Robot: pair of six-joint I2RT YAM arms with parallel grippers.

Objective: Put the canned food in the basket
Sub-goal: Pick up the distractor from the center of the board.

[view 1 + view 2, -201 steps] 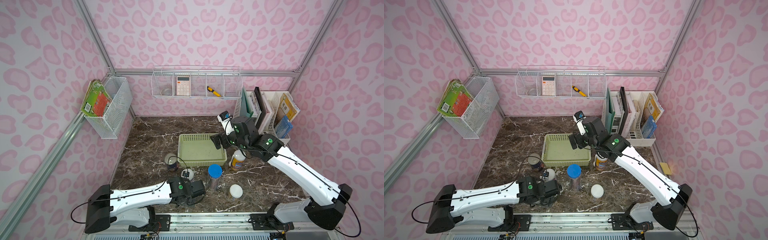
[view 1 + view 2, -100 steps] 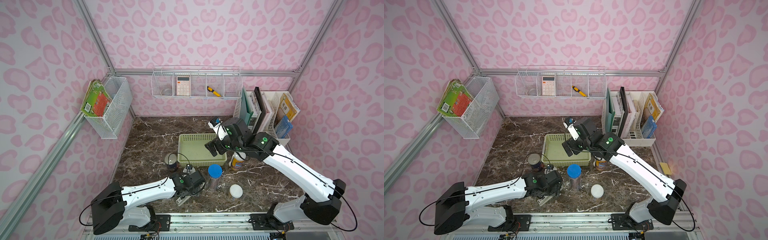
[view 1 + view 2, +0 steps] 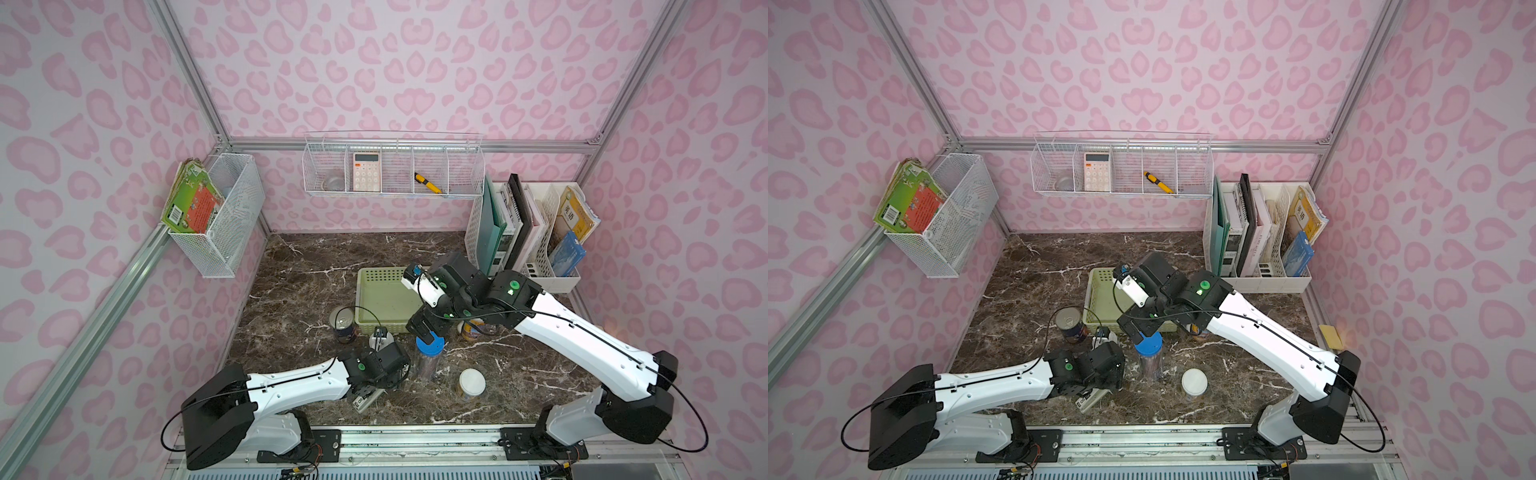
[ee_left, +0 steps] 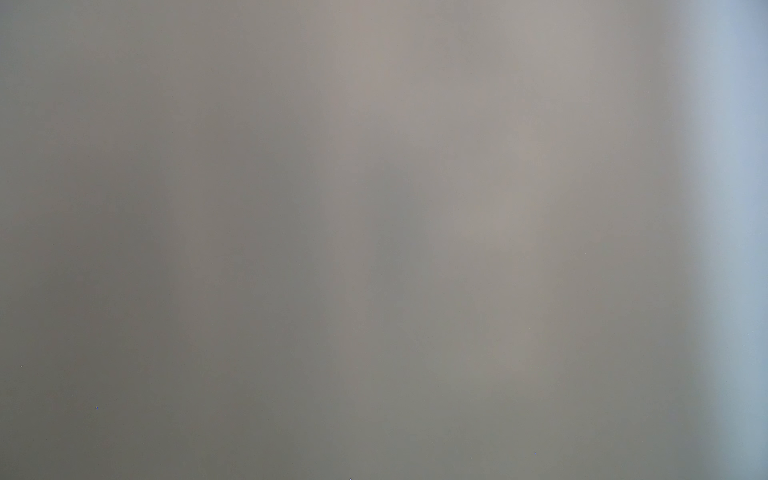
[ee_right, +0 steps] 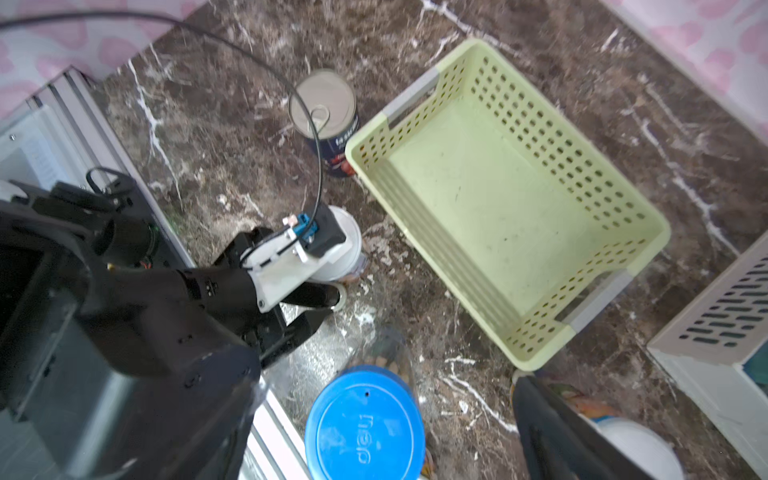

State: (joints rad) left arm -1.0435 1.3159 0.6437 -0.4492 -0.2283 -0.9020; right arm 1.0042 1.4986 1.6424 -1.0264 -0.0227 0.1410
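Right wrist view: the left gripper (image 5: pixel 326 309) is seen with fingers (image 5: pixel 316 296) parted beside a white-lidded can (image 5: pixel 351 245), nothing between them. The right gripper (image 5: pixel 386 382) is spread wide over the jar (image 5: pixel 365 424), empty. The can stands just near of the empty basket (image 5: pixel 498 187), toward its left end. It should be centred between the fingers before closing, then lifted clear of the rim.

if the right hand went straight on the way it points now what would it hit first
Most likely the blue-lidded jar, directly below the open right hand; how close is hard to tell.
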